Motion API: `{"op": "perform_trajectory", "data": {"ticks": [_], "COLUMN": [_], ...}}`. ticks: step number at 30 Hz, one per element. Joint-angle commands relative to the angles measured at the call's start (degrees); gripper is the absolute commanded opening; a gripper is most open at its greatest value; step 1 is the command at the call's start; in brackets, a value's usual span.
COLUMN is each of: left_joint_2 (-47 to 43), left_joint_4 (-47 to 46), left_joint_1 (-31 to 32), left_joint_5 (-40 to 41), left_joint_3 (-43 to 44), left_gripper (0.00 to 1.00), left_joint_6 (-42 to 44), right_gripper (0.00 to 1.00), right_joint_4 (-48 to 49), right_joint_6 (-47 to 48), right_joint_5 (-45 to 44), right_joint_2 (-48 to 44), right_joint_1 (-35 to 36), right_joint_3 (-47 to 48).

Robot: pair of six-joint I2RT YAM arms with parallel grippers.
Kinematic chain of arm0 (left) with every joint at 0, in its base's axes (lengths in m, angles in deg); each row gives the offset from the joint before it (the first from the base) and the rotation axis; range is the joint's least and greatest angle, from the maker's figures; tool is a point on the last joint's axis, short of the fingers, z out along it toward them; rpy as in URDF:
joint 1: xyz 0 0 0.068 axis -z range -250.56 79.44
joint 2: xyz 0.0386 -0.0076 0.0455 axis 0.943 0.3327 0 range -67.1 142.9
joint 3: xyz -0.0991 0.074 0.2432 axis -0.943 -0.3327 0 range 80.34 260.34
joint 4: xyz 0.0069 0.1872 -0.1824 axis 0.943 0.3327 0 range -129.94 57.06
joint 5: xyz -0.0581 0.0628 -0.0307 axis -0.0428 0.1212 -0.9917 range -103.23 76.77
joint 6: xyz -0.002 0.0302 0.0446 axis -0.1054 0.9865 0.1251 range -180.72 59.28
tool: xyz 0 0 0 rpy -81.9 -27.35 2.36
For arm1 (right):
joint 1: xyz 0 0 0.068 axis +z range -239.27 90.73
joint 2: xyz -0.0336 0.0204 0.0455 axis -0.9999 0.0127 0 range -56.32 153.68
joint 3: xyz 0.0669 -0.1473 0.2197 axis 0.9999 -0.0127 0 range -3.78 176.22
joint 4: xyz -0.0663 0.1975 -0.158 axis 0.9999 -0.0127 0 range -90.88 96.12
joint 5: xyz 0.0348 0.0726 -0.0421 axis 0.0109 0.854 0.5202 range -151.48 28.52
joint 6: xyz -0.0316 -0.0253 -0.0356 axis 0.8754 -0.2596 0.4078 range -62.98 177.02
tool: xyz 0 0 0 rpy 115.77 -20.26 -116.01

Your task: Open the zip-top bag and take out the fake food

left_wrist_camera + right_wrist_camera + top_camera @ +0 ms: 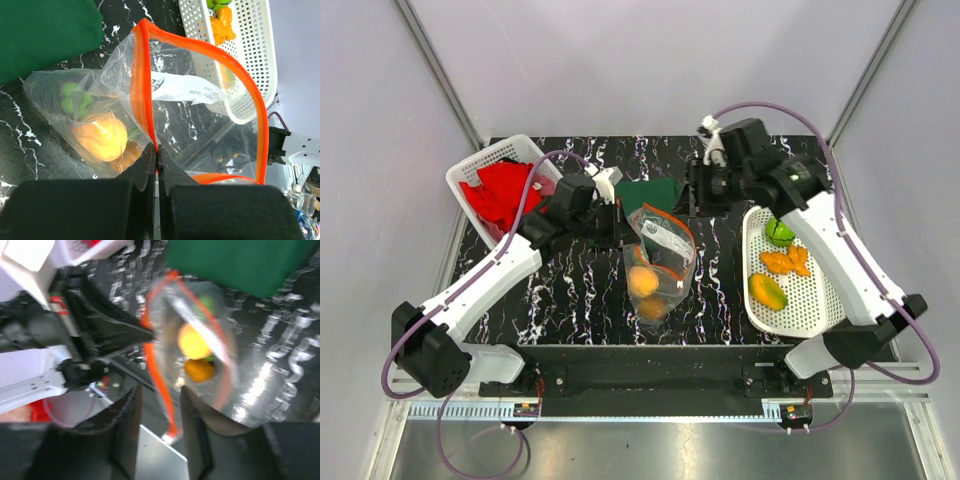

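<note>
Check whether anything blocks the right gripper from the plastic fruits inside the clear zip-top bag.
Nothing visible. The left gripper pinches the clear zip-top bag's rim; its open mouth faces the open right gripper, plastic fruits inside.

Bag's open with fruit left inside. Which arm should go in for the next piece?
Right. The left gripper is shut on the zip-top bag at its orange strip, holding the mouth open, so it's occupied. The right gripper is open and empty, facing the mouth with the fake food visible inside.
</note>
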Motion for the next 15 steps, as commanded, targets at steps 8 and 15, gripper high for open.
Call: {"op": "perform_trajectory", "data": {"ticks": [8, 15], "left_joint_2": [-0.21, 1.98], "left_joint_4": [-5.35, -11.4], "left_joint_1": [-0.09, 0.08], "left_joint_5": [-3.9, -8.73], "left_joint_3": [1.74, 1.83], "left_gripper": [0.0, 0.0], "left_joint_6": [-2.0, -6.47], "right_gripper": [0.2, 0.2], "right_joint_4": [9.79, 10.68], "right_joint_6": [-5.0, -2.1], "right_joint_5": [5.13, 1.17], "right_joint_2": [13.4, 12.7], "right_joint_1": [7.41, 7.41], "right_joint_3": [-5.69, -14.99]}}
